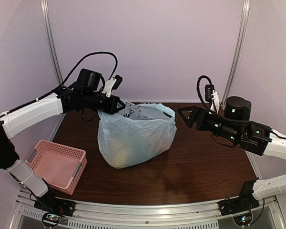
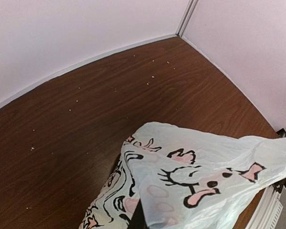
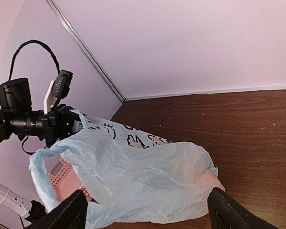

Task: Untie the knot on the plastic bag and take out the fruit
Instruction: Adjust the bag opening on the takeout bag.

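Note:
The pale blue plastic bag (image 1: 138, 133) stands in the middle of the brown table, its mouth pulled up at the left. My left gripper (image 1: 118, 105) is shut on the bag's upper left rim, and in the left wrist view printed plastic (image 2: 195, 176) drapes over its fingers. A yellowish fruit (image 1: 120, 153) shows faintly through the bag's lower left. No knot shows in any view. My right gripper (image 1: 183, 117) hangs open just right of the bag, apart from it. In its own view the bag (image 3: 133, 176) lies beyond the spread right gripper (image 3: 145, 213).
A pink perforated basket (image 1: 57, 164) sits at the table's front left, also seen behind the bag as the basket (image 3: 59, 172). Pale walls and metal posts close in the back and sides. The left arm (image 3: 33, 124) reaches in from the left.

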Robot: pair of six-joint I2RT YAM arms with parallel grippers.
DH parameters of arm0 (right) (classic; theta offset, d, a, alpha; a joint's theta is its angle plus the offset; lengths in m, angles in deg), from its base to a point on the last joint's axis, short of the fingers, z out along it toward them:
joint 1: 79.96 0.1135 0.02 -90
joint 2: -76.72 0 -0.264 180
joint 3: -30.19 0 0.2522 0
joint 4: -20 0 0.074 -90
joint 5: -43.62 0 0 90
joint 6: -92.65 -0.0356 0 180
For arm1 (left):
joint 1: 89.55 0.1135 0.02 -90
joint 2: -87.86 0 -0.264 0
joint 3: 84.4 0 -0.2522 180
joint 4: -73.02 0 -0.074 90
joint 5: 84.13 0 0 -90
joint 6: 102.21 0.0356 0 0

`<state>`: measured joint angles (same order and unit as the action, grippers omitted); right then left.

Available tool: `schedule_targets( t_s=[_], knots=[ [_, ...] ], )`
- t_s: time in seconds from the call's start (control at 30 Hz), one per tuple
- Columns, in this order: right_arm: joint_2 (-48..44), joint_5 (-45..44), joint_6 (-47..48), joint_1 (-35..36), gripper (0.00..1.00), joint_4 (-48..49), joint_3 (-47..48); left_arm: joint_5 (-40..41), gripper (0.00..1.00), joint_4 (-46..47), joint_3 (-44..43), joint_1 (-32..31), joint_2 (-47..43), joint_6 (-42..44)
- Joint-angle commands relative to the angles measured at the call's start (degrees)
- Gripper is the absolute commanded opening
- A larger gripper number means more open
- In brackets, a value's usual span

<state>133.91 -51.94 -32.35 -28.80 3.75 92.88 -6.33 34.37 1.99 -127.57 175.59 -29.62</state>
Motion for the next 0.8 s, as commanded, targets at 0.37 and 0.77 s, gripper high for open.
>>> schedule_targets(
  t_s=[0.37,0.77],
  knots=[
    [12.0,11.7,27.3,0.5,0.88,-24.9,31.3,-11.6,0.00,4.6,-1.9,2.0,2.9,6.4],
    [29.7,13.4,32.7,0.7,0.87,-39.1,47.8,-18.9,0.00,1.3,-8.4,-0.3,7.5,12.6]
  ],
)
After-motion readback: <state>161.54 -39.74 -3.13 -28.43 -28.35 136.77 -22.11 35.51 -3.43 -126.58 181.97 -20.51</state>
